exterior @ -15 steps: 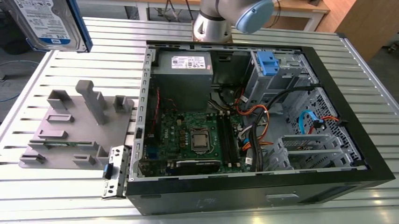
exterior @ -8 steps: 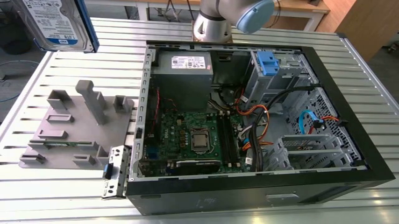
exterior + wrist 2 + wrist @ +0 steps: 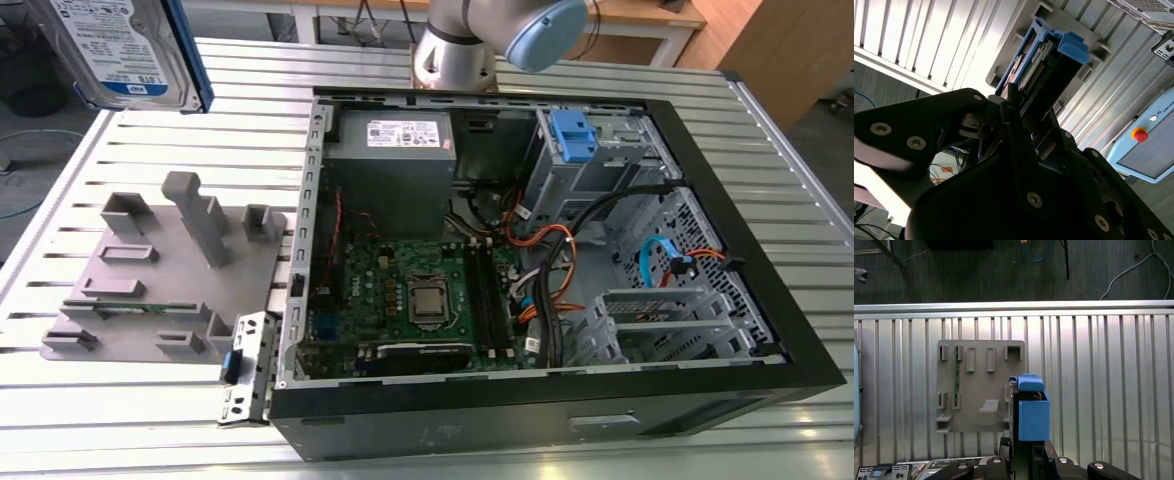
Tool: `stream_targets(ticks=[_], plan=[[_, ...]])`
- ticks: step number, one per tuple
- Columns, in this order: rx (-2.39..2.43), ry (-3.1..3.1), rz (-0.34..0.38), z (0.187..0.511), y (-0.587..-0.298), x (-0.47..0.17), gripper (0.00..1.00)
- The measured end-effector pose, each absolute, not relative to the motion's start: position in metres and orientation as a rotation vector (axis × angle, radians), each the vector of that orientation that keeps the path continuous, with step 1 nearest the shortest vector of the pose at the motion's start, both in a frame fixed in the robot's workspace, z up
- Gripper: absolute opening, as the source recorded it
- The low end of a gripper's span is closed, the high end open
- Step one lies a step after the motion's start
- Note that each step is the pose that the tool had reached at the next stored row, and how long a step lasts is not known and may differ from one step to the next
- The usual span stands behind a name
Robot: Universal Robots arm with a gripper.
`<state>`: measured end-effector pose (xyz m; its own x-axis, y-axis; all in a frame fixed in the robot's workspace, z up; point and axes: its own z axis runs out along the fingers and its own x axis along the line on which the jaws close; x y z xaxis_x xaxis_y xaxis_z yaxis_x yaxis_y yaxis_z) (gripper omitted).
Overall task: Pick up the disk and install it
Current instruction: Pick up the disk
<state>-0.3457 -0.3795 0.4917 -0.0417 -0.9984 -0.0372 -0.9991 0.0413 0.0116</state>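
The disk (image 3: pixel 120 50), a silver drive with a white-and-blue label and a blue bracket along its edge, hangs high above the table at the exterior view's upper left. In the first wrist view the disk (image 3: pixel 1029 407) stands on edge above the grey fixture plate (image 3: pixel 979 385), blue bracket end outward. My gripper (image 3: pixel 1026 447) is shut on it from below in that picture. In the second wrist view the black fingers (image 3: pixel 1019 125) clamp the disk (image 3: pixel 1046 70), whose connector edge and blue tab face away from me. The open computer case (image 3: pixel 721 250) lies toward the exterior view's right.
Inside the case, a drive bay (image 3: pixel 601 160) with a blue clip (image 3: pixel 570 135) sits at the back, beside a grey power supply (image 3: pixel 390 140), motherboard (image 3: pixel 414 290) and loose cables (image 3: pixel 561 260). The fixture plate (image 3: pixel 160 270) has upright posts. The arm's base (image 3: pixel 461 50) stands behind the case.
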Motion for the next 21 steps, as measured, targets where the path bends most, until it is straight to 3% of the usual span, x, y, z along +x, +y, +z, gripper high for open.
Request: stream_targets(ticks=[21], plan=[[-2.162,2.253,0.053,0.4917,-0.3795,-0.3389,0.35]])
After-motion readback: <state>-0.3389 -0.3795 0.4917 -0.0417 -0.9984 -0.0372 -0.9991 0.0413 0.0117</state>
